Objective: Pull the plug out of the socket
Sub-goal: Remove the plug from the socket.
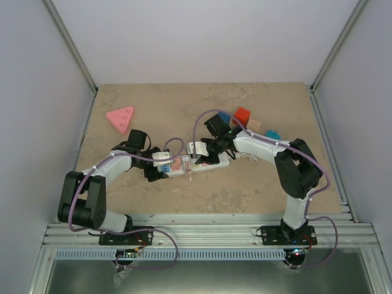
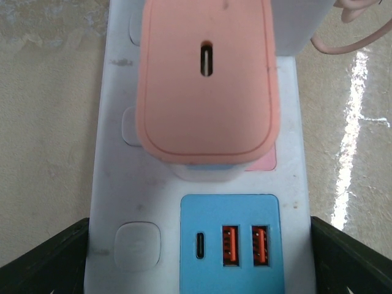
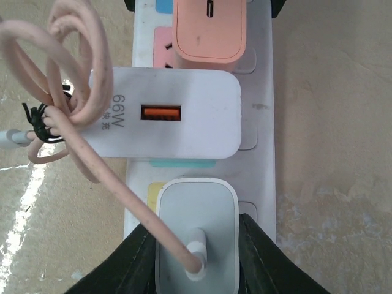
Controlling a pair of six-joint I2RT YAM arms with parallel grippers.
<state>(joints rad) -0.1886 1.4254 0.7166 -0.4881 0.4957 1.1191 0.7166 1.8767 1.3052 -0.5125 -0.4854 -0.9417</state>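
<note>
White plug [image 3: 199,208] | right hand [image 3: 196,225] pinching it | left hand [image 2: 199,245] clasping socket [image 2: 116,184]

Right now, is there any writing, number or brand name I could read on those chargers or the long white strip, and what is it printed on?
"66W": printed sideways on the white charger, beside its orange port.
Small characters next to the "66W": too blurred to read.
Pink charger, pale plug and power strip: no writing shows on them.
</note>
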